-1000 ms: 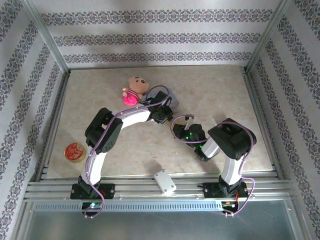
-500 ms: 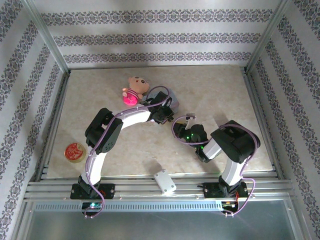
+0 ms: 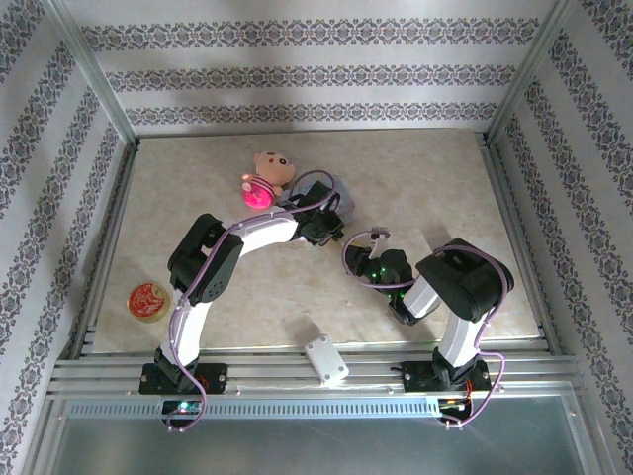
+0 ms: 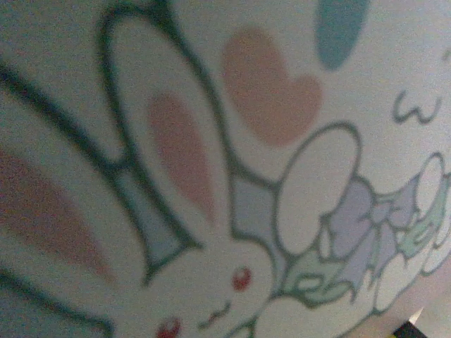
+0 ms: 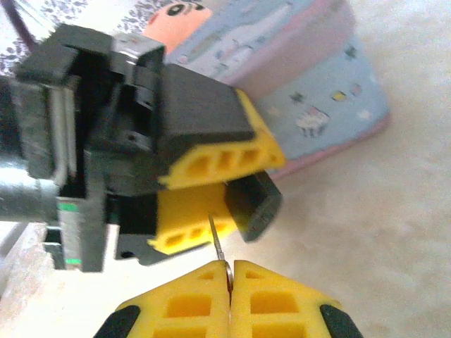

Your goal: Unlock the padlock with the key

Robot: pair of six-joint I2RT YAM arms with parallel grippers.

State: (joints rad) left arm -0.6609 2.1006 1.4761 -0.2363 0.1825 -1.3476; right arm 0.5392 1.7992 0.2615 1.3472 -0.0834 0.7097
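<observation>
one blocky padlock [image 5: 254, 204] in left end effector [image 5: 239, 191]; right end effector [image 5: 230, 267] pinches metal key [image 5: 215, 236]

Beige marble tbl [image 3: 198, 168], striped floral walls [image 3: 297, 74].
</observation>
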